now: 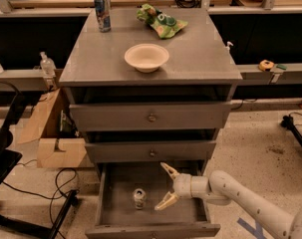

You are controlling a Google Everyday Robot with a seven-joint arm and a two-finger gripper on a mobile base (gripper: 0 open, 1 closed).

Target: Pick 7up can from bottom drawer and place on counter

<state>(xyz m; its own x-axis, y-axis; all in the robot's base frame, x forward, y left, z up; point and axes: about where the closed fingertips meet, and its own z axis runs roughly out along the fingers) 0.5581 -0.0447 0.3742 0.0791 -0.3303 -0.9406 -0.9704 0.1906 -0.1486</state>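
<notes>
— Target located: 7up can [139, 198] standing upright on the grey floor of the bottom drawer [119, 182]. The drawer is pulled out, and the can sits left of centre with its silvery top facing up.
— And the hand?
— Hand [159, 186] is over the open drawer, just right of the can and apart from it. Fingers [169, 170] are spread wide, one tip high and one low, with nothing between them. The white arm [240, 193] reaches in from the lower right.
— Above that?
— Two shallower drawers [190, 117] with round knobs, both pushed in. On the desk [200, 59], a pale bowl [146, 57] sits near the front middle. A tall blue-and-silver can [102, 13] stands at the back left, and a crumpled green bag [160, 23] lies at the back, right of it.
— Off to the side?
— Cardboard box [51, 138] on the floor, left of the drawers.
</notes>
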